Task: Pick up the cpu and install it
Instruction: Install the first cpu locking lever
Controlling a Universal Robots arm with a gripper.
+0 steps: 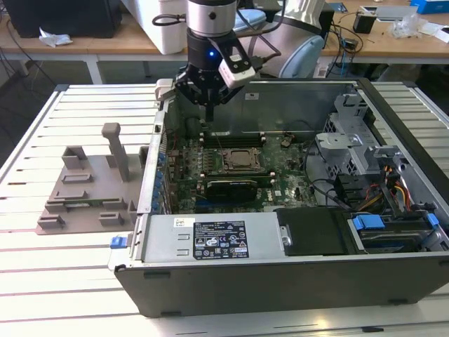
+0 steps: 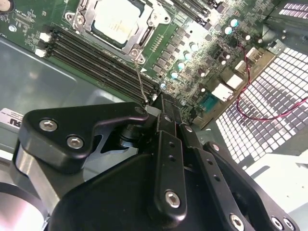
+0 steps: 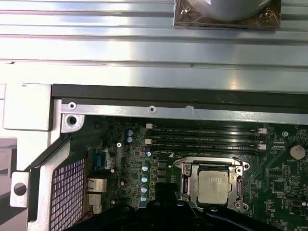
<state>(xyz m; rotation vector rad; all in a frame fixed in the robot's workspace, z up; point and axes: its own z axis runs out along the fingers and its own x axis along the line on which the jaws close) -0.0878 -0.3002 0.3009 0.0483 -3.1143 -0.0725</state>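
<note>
Item 1, the gripper (image 1: 208, 112): you find it hanging above the rear part of the motherboard (image 1: 280, 186), near the back wall of the open computer case (image 1: 295, 274). In the second wrist view its black fingers (image 2: 166, 120) lie pressed together with nothing held between them, and a thin metal lever rod (image 2: 140, 84) rises from the socket toward their tips.

Item 2, the cpu (image 3: 214, 186): you see its silver-white top seated flat inside the socket frame (image 3: 239, 185), at the middle of the board. In the second wrist view the same chip (image 2: 118, 21) sits square within the metal frame, which appears open around it. Judged from this, the chip is already placed, and the work at hand looks to concern the retaining lever.

Item 3, the relation that matters to you: the cpu lies below the fingertips and a little toward the case's front edge, with the memory slots (image 3: 207, 139) between the socket and the back wall. The chip is square, so no long axis applies; the lever rod runs from the socket's corner up toward the jaws.

Item 4, the grey moulded tray (image 1: 88, 193): it rests on the slatted table (image 1: 42, 281), beside the case on the exterior view's left, well apart from the gripper.
</note>
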